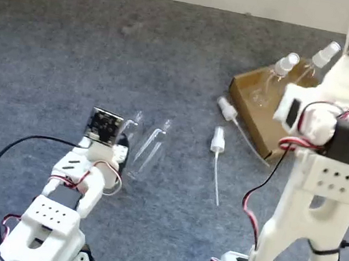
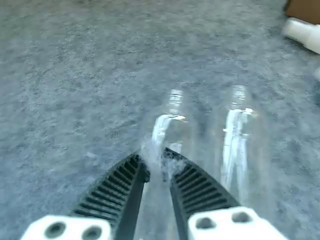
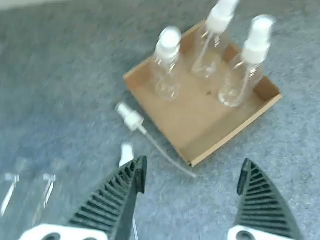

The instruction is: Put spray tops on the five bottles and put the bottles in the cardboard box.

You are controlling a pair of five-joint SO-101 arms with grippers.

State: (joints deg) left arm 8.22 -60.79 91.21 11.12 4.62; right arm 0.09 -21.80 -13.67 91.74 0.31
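My left tool is shut above one bare bottle; once I grip that bottle, I should lift it level. My right tool gapes apart.

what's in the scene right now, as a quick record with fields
in box: three capped bottles standing in the cardboard box
loose bottles: two uncapped bottles lying side by side on the carpet
loose tops: two spray tops on the carpet beside the box
left pincer: just above one uncapped bottle
right pincer: open, empty, raised near the box
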